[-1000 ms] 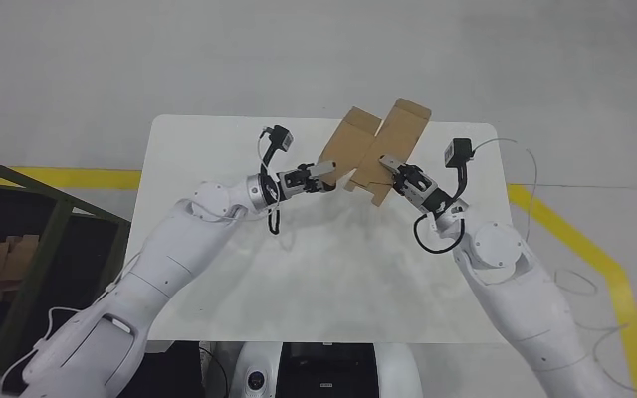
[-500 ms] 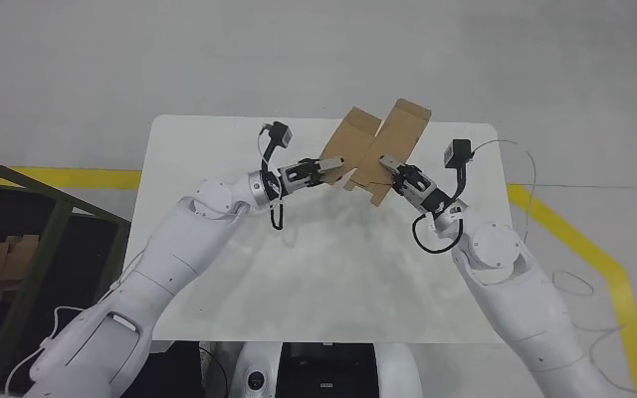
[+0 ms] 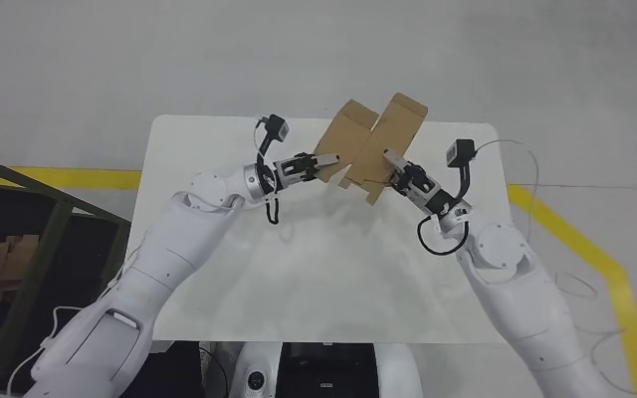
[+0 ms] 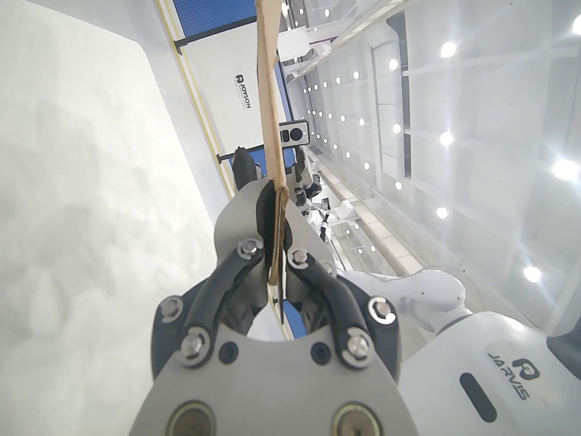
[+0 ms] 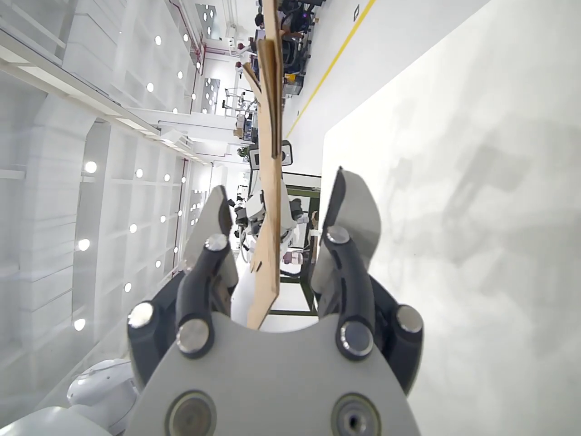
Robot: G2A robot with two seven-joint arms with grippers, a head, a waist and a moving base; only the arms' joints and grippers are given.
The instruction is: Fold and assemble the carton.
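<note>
Flattened brown cardboard carton (image 3: 373, 144) held aloft over the far edge of the white rectangular table (image 3: 299, 289).
The left gripper (image 4: 276, 210) pinches one edge of the carton tight between its fingers. The right gripper (image 5: 279, 192) sits at the opposite edge, its fingers spread either side of the board, clear of it.

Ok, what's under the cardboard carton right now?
White table lies under the carton, which the left claw grips in the air. From above, the carton covers that patch of table, so anything lying flat there cannot be seen.
</note>
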